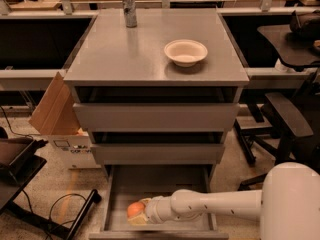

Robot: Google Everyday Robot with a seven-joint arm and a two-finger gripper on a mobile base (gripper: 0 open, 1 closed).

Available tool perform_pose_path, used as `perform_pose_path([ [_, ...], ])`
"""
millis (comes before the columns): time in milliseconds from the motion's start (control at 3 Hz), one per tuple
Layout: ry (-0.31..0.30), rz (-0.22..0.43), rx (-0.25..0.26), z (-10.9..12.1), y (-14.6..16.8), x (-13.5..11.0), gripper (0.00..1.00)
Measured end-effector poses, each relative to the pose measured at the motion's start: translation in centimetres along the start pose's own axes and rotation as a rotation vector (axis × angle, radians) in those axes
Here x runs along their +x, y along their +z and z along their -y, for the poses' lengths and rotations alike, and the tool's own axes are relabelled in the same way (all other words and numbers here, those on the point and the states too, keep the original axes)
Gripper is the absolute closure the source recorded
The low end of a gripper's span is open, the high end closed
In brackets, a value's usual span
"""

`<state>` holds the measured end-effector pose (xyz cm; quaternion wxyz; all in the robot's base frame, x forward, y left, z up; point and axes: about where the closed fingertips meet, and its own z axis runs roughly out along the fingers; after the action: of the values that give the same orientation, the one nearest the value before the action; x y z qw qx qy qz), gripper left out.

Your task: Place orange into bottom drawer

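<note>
The bottom drawer (160, 184) is pulled open below two shut grey drawers. The orange (134, 209) lies low inside it, near its front left, by the grey floor. My gripper (139, 213) reaches in from the right on a white arm and sits around the orange; I cannot tell whether the orange rests on the floor or is held just above it.
A white bowl (185, 52) and a metal can (129, 9) stand on the cabinet top (125, 54). A cardboard box (57, 116) leans at the cabinet's left. Office chairs (285, 119) stand at the right. Cables and a dark stand (30, 184) lie on the floor at the left.
</note>
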<state>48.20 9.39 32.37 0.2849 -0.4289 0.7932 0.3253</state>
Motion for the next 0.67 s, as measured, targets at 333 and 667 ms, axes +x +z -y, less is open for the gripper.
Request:
perform_pose_path([
  [333,0.057,-0.031,-0.06,1.4,3.2,3.0,1.0],
  [667,0.122,-0.07,-0.122,3.4,5.6,5.5,1.0],
])
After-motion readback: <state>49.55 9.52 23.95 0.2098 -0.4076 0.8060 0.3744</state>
